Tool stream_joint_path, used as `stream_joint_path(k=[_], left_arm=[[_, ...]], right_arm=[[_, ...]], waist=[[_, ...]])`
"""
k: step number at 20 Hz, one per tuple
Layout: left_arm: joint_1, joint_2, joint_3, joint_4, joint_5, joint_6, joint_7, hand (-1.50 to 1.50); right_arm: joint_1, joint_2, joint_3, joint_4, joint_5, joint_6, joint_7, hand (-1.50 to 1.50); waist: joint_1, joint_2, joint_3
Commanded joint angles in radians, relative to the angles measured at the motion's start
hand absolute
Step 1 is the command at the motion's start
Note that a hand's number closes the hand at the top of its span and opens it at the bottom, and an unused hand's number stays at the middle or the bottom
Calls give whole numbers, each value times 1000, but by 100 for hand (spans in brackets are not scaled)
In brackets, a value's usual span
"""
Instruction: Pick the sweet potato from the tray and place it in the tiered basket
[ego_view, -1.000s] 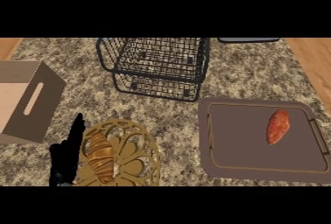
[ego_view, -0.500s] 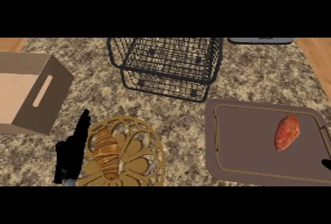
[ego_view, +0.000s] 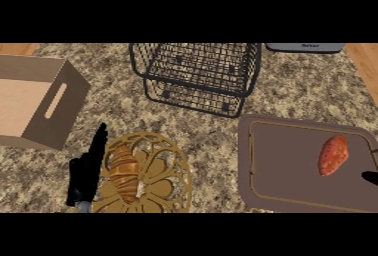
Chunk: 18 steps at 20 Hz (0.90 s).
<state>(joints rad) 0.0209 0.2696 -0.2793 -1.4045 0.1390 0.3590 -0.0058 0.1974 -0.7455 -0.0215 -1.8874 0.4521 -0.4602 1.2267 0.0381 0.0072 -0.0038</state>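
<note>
Orange sweet potato (ego_view: 334, 155) lying on the brown tray (ego_view: 280, 170), not picked up yet.

Just a tiny black tip of the right hand (ego_view: 370, 177) peeking in at the edge, a little below and to the right of the sweet potato, not touching it; too little showing to tell if open or closed. Left hand (ego_view: 87, 172) far off to the other side, fingers straight and relaxed, holding nothing, resting beside the woven gold plate (ego_view: 151, 175) with a croissant (ego_view: 124, 167) on it. Wire tiered basket (ego_view: 199, 72) up ahead and to the left of the right hand, close beside the tray. Cardboard box (ego_view: 33, 107) above the left hand. Probably hard and a bit heavy, bumpy skin, not slippery, not easy to break. Long with pointy ends, so likely to roll. Best to grab around the fat middle, across the short way.
</note>
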Motion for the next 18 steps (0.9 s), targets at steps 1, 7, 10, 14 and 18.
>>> stream_joint_path(k=[1,7,10,14,18], left_arm=[[19,-22,-20,2,-11,17,33,0],[28,10,14,8,13,-29,5,0],[22,-8,-2,14,-10,-5,15,0],[7,-36,-10,40,-26,7,-5,0],[16,-55,-6,63,-20,4,-7,0]], right_arm=[[-105,41,50,15,104,91,260,-150],[-164,81,59,137,69,235,261,-150],[-203,113,71,228,74,265,261,-150],[-324,194,70,295,101,301,261,-150],[-387,232,51,344,123,337,261,-150]], waist=[[2,1,-1],[-2,-1,-2],[1,1,-1],[-9,0,-1],[-23,-4,0]])
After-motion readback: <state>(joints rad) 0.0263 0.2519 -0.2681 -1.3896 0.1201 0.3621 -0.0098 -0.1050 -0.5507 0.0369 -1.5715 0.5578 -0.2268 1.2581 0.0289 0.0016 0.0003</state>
